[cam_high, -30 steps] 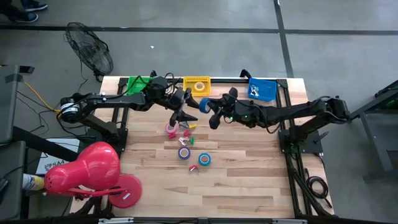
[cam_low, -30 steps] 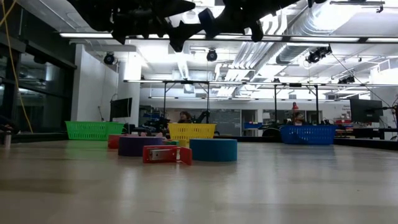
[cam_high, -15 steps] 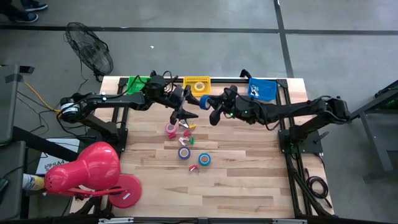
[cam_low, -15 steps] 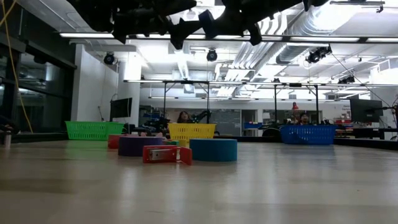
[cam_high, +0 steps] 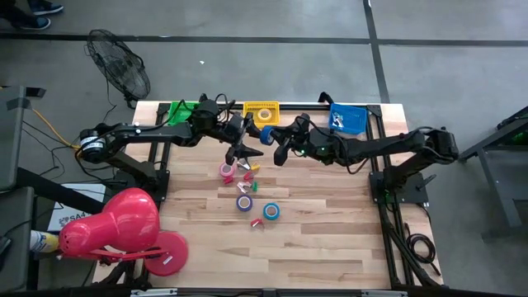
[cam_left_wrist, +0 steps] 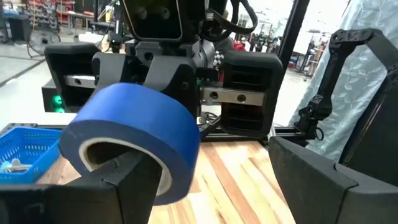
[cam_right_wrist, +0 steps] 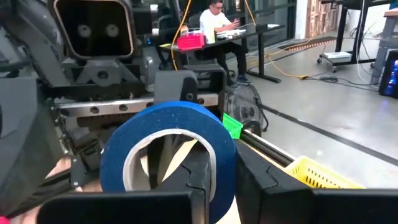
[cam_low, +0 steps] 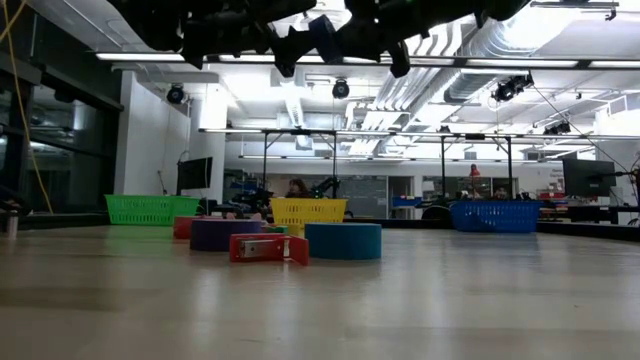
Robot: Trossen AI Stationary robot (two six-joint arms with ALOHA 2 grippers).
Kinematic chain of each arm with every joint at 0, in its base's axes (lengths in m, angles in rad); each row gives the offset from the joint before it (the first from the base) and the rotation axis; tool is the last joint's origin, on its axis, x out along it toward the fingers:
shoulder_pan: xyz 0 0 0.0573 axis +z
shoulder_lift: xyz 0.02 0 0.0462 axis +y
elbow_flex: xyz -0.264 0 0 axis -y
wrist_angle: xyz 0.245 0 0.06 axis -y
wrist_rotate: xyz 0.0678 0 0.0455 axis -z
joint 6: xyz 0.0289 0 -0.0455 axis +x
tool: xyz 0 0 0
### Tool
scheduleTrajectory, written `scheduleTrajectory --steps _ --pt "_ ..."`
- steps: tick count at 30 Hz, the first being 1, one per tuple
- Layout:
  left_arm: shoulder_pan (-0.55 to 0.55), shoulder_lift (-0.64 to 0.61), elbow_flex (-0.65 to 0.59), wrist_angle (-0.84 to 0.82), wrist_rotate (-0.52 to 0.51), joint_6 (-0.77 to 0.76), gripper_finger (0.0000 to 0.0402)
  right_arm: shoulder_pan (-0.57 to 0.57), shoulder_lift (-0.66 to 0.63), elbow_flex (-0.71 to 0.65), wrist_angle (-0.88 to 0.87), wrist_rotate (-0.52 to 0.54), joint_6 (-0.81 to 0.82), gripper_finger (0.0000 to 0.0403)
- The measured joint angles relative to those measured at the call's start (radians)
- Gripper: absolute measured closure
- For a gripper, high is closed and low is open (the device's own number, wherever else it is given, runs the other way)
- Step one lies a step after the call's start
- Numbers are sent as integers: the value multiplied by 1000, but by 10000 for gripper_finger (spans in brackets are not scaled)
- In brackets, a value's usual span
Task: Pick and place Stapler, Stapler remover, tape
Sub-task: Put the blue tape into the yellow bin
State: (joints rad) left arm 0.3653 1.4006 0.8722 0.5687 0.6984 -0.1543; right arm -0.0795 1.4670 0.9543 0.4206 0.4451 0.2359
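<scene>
A blue tape roll hangs high above the table's far middle, between my two grippers. My right gripper is shut on it. My left gripper faces it, open. In the left wrist view one finger stands at the roll's hole and the other well off to the side; whether the near finger touches the roll I cannot tell. On the table lie a pink roll, a purple-blue roll, another blue roll and a small red stapler remover. No stapler can be made out. My right gripper pinches the wall of the blue roll, one finger inside the hole and one outside. It reaches level from the table's right. The roll stands on edge, lifted clear, its open side toward my left gripper.
Green, yellow and blue baskets line the far edge. Small red and green pieces lie below the grippers. A red object and a fan stand off the table's left side.
My right gripper has edged the blue roll a little toward the table's left, closer to my left gripper. The roll stays lifted and on edge.
</scene>
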Motion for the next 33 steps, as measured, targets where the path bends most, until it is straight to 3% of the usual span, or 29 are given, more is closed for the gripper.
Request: scheduleTrajectory --steps 6,17,21,27,33 --pt "0 0 0 -1 -6 -8 155 -11 0 0 1 4 18 372" --pt "1 0 0 -2 -43 -5 311 -15 0 0 -8 -17 26 372" --pt "1 1 0 -11 -33 25 363 -15 0 0 -11 -46 10 353" --pt "1 0 0 -27 -34 34 365 -18 -23 0 -44 -76 -11 318" --pt "10 -1 0 -120 -152 49 350 -28 -107 0 -194 -38 3 306"
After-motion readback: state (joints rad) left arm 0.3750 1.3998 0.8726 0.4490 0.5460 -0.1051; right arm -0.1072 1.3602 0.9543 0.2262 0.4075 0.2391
